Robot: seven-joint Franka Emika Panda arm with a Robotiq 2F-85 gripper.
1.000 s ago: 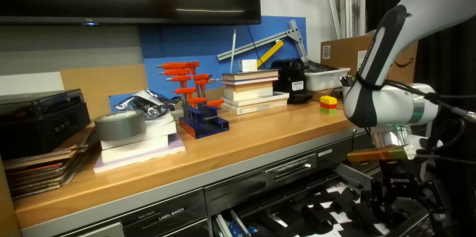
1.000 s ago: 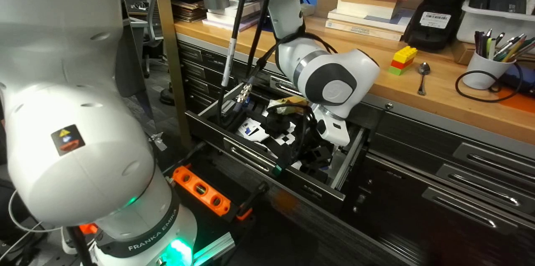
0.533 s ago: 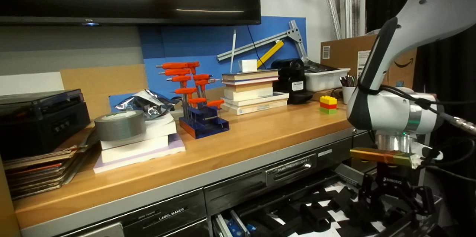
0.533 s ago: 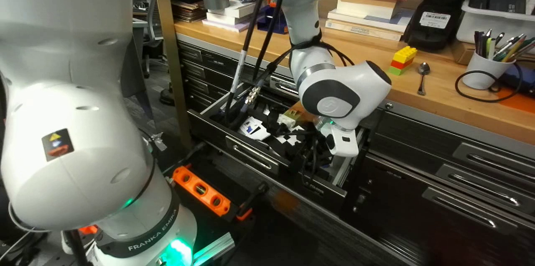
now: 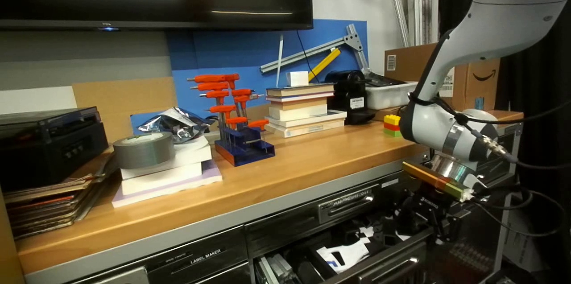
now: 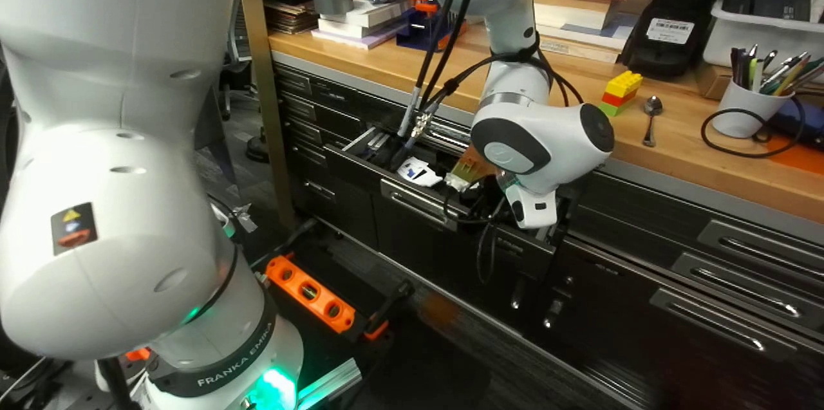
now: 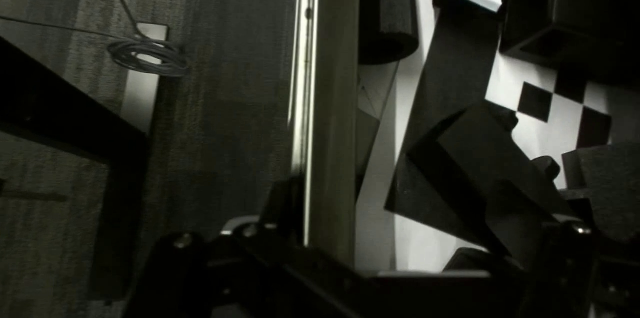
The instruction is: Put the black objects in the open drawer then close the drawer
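Observation:
The drawer (image 6: 358,172) is partly pulled out of the cabinet below the worktop. Several black objects (image 7: 475,168) lie inside it, over white paper with a black-and-white checked pattern; black pieces (image 5: 379,230) also show in an exterior view. My gripper (image 5: 421,229) is tilted at the drawer's front panel, near its far end. In the wrist view the front rim (image 7: 332,108) runs between the spread fingers, one on the floor side, one over the contents. The jaws are open and grip nothing; whether a finger touches the panel cannot be told.
The wooden worktop (image 5: 308,159) overhangs the drawer and carries a book stack (image 5: 299,117), toy bricks (image 6: 621,93) and a pen cup (image 6: 750,107). An orange level (image 6: 309,294) lies low near the robot base. Loose cables (image 6: 492,249) hang from the wrist.
The drawer has slid inward towards the cabinet. My arm has moved towards the cabinet with it, and the gripper has tilted over. The jaws remain open.

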